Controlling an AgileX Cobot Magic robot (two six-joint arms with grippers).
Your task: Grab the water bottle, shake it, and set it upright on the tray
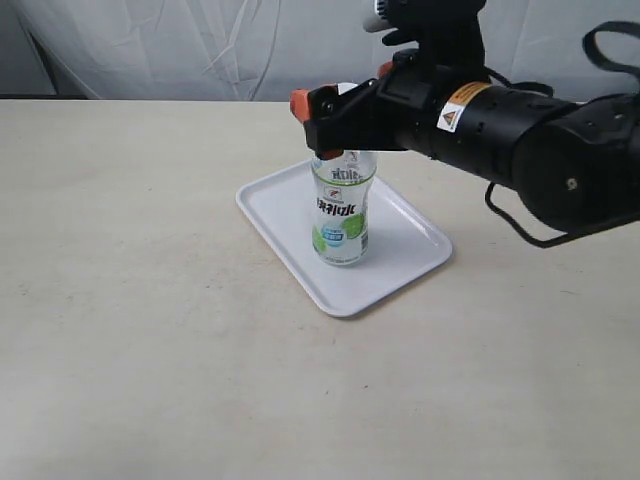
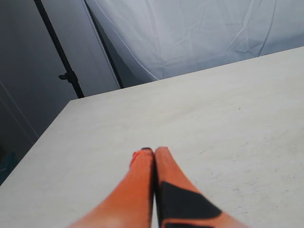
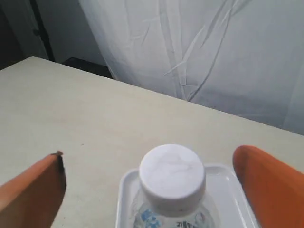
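The right claw (image 3: pixel 149 161) stands wide apart, one orange finger (image 3: pixel 33 190) on each side of the white cap (image 3: pixel 172 173). There is clear space between each finger and the cap, so it grips nothing. In the exterior view it hangs level with the top of the water bottle (image 1: pixel 342 215), straddling the neck.

The bottle stands upright near the middle of the white tray (image 1: pixel 290 225), its base flat on the tray floor. Its label is white with large dark characters across the middle and a green patch lower down. The characters look Chinese but are too small to read with certainty. A smaller line of print near the bottle's shoulder is also illegible.

A yellow warning sticker (image 1: pixel 455 108) sits on the black right arm just behind the claw; its text is too small to read.

The tray lies on the pale counter (image 1: pixel 150 300).

The left claw (image 2: pixel 153 153) has its orange fingers pressed together with nothing between them, above bare counter and well away from the tray.
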